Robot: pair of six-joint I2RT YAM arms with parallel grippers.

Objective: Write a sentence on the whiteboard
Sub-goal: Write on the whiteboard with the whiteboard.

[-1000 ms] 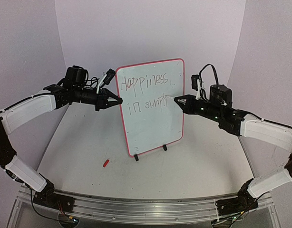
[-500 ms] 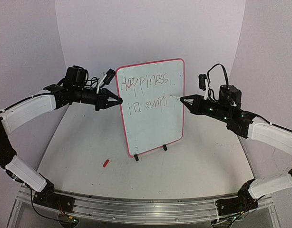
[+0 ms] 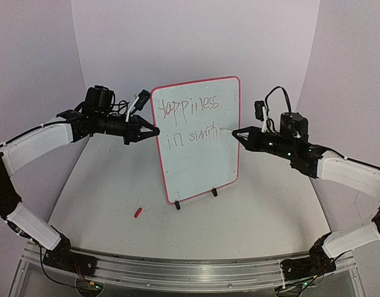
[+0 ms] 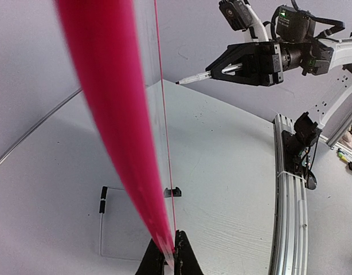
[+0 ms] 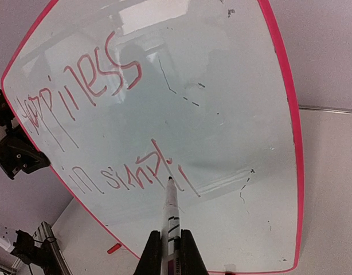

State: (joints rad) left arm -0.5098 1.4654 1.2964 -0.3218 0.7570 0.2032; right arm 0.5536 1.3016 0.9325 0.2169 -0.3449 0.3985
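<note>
The whiteboard (image 3: pixel 199 164) stands upright on its wire stand mid-table, its rim red-pink. The sentence (image 3: pixel 189 108) reads "happiness" on top and "in simpli" below (image 5: pixel 127 175). My left gripper (image 3: pixel 156 132) is shut on the board's left rim (image 4: pixel 116 114), which it pinches between its jaws (image 4: pixel 169 252). My right gripper (image 5: pixel 168 234) is shut on a white marker (image 5: pixel 172 209). The marker's tip points at the end of the second line. In the left wrist view the marker (image 4: pixel 193 78) ends a small way short of the board's face.
A small red cap (image 3: pixel 138 212) lies on the table left of the stand. Black clips (image 3: pixel 177 205) hold the board's lower edge. The aluminium base rail (image 3: pixel 177 269) runs along the near edge. Curved white walls enclose the back and sides.
The right gripper drew the marker back to the right, away from the board, then returned it to the end of the second line. The left gripper and the board have not moved.
</note>
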